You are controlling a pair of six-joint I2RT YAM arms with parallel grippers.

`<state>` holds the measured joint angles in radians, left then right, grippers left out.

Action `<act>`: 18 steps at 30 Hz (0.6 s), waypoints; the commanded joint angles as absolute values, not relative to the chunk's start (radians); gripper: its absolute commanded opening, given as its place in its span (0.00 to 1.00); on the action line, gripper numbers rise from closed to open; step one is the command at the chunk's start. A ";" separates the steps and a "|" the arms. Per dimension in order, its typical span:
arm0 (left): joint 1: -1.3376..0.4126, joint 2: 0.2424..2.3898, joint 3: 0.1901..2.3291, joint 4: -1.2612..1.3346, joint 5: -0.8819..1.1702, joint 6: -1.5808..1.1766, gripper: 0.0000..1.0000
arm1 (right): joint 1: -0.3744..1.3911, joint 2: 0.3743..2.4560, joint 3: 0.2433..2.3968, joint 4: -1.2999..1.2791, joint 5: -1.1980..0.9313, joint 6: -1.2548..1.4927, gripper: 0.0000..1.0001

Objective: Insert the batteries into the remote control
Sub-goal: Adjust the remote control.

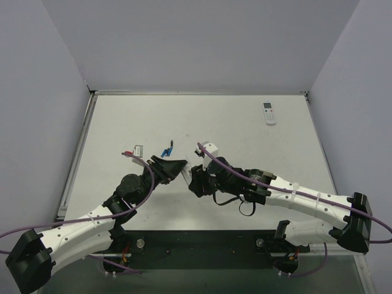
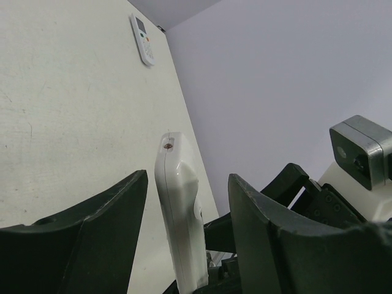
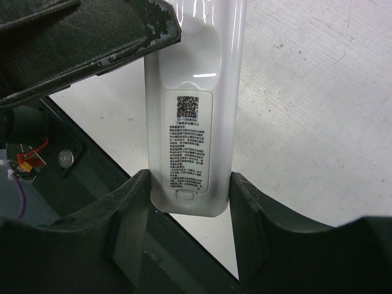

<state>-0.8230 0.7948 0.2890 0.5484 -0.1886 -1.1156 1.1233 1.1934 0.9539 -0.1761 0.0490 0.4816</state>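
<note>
The remote control [image 3: 193, 98] is a slim white bar, its back with a printed label and QR code facing the right wrist camera. My right gripper [image 3: 190, 177] is shut on its lower end and holds it above the table. In the top view the remote [image 1: 188, 174] sits between both grippers. My left gripper [image 2: 188, 177] is open, one jaw on each side of the remote's [image 2: 177, 220] other end, with gaps on both sides. The two blue batteries [image 1: 166, 150] lie on the table just beyond the left gripper [image 1: 174, 166]. The right gripper [image 1: 197, 177] faces it.
A second, rounder white remote [image 1: 269, 113] with a small screen lies at the back right, and it also shows in the left wrist view [image 2: 142, 38]. The small grey piece [image 1: 138, 150] left of the batteries in the top view is my left wrist camera. Grey walls enclose the table [image 1: 245, 135].
</note>
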 commanded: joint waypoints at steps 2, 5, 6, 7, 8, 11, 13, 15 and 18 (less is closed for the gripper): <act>-0.838 0.824 0.339 0.630 -0.224 -1.106 0.65 | 1.137 1.206 0.968 -0.170 0.136 0.534 0.00; -0.847 0.842 0.342 0.638 -0.238 -1.100 0.63 | 1.143 1.212 0.976 -0.172 0.143 0.537 0.00; -0.847 0.853 0.339 0.643 -0.239 -1.101 0.62 | 1.144 1.215 0.980 -0.172 0.143 0.537 0.00; -0.850 0.859 0.337 0.649 -0.242 -1.101 0.62 | 1.147 1.218 0.983 -0.173 0.143 0.537 0.00; -0.851 0.864 0.337 0.653 -0.248 -1.103 0.62 | 1.152 1.221 0.985 -0.178 0.147 0.538 0.00; -0.853 0.882 0.339 0.663 -0.253 -1.106 0.62 | 1.163 1.235 0.996 -0.184 0.156 0.541 0.00; -0.854 0.891 0.345 0.655 -0.256 -1.106 0.61 | 1.169 1.236 0.999 -0.186 0.176 0.545 0.00; -0.854 0.899 0.347 0.658 -0.253 -1.108 0.61 | 1.172 1.242 1.003 -0.189 0.181 0.543 0.00; -0.856 0.899 0.345 0.657 -0.253 -1.108 0.45 | 1.173 1.247 1.009 -0.198 0.184 0.545 0.00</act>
<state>-0.8501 0.8970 0.2947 0.5945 -0.2394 -1.1152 1.1652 1.2427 0.9546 -0.1909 0.1375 0.5308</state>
